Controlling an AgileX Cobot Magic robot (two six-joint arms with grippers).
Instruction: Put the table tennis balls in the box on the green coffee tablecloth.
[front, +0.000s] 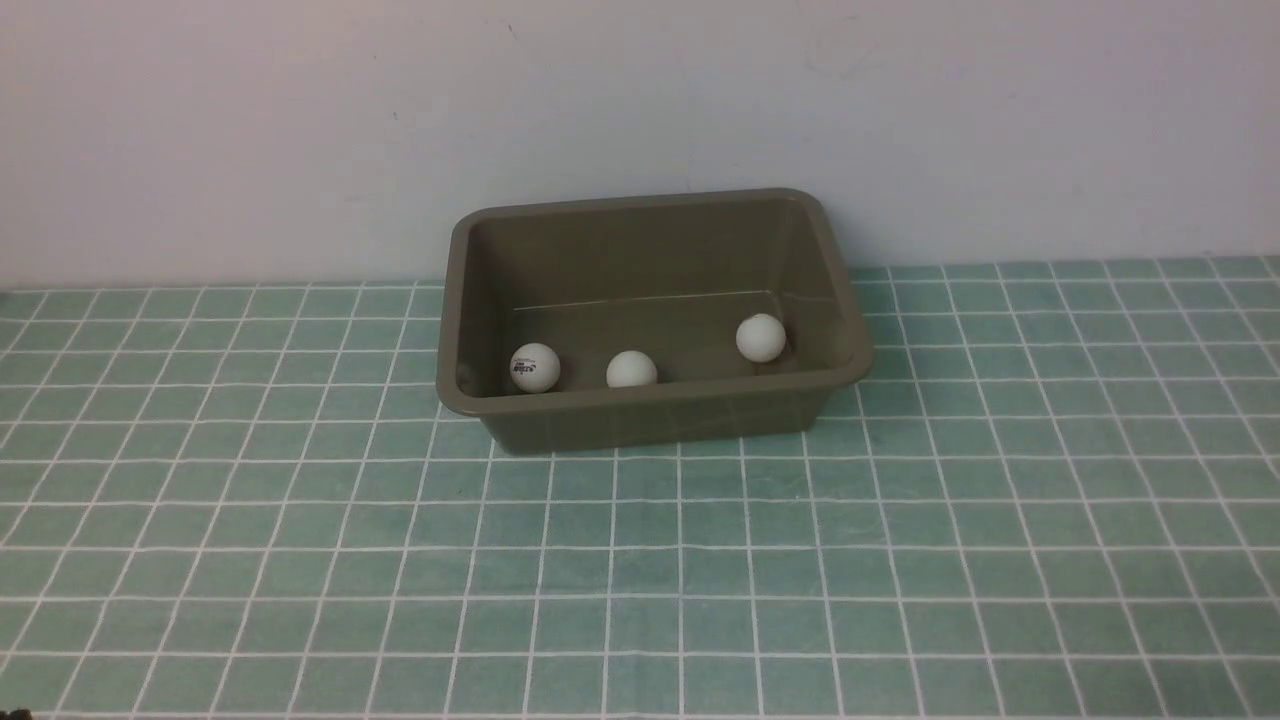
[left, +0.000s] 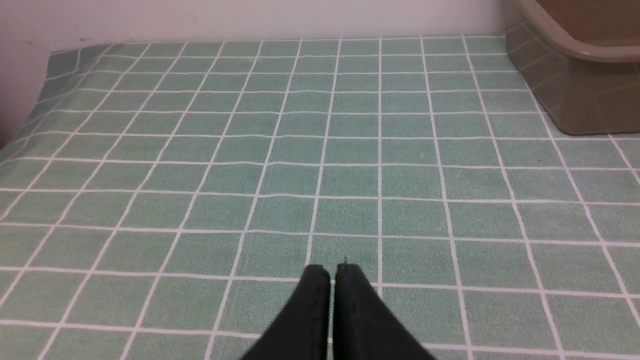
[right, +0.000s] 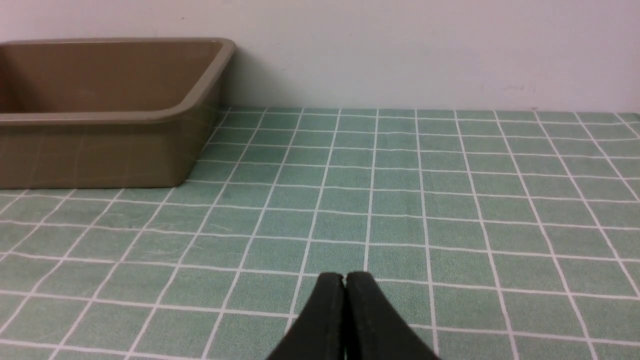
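Pale wall and green coffee tablecloth (front: 900, 560) are filling the scene, with the box (front: 650, 415) sitting on the cloth against the wall.

All three table tennis balls (front: 631, 369) are lying inside the box, spread in a loose row along its near wall, apart from one another. Left jaws (left: 332, 272) are pressing shut on nothing and hanging low above bare cloth, the box lying ahead of them and off to their right. Right jaws (right: 344, 279) are likewise sitting closed and empty over the cloth, the box lying ahead and to their left.
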